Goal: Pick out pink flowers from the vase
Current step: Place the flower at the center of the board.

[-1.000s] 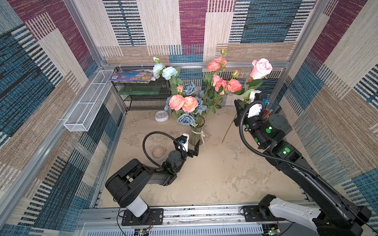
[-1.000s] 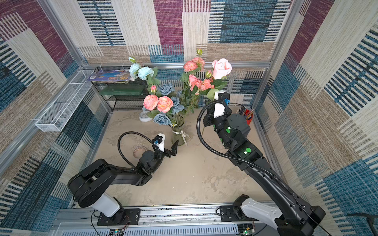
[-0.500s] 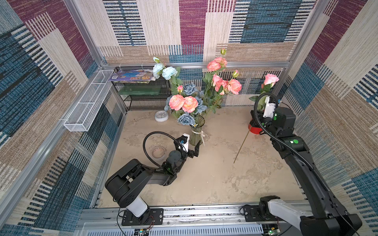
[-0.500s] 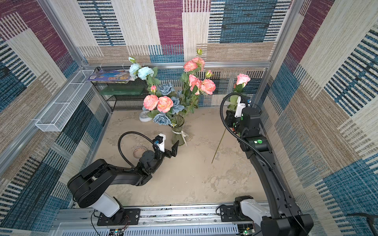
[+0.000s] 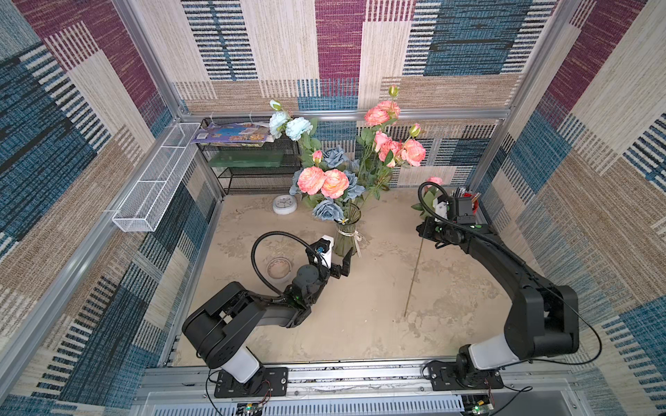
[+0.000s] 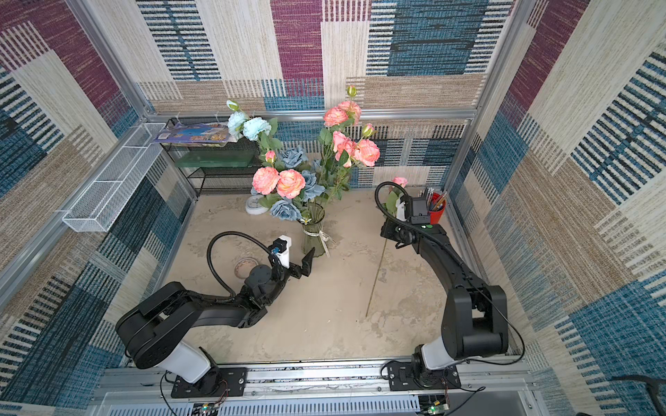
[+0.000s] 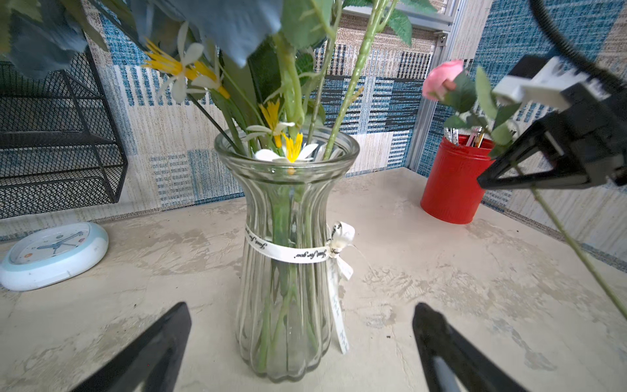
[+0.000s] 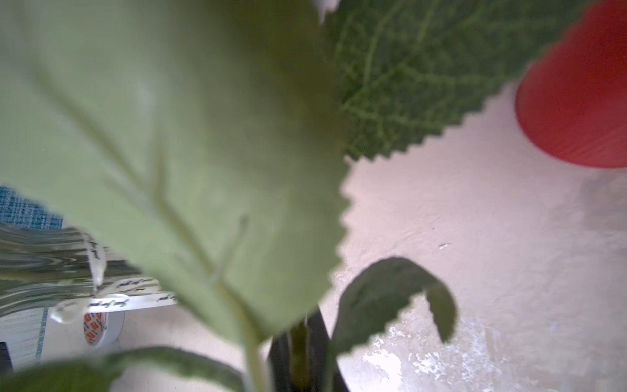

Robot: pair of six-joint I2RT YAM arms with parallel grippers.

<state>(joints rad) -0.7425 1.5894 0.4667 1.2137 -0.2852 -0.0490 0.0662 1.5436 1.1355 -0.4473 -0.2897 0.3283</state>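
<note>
The right gripper, clamped on 1 pink rose near the bench's far right corner, probably should lay it down next, while the left gripper gapes empty before the vase, where pink flowers remain.

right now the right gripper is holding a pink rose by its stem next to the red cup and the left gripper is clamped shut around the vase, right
Not quite: the left gripper is open, its jaws standing either side of the vase without touching, as the left wrist view shows. The right gripper does hold the pink rose beside the red cup.

left gripper fingers spread wide | right gripper fingers clamped
</note>
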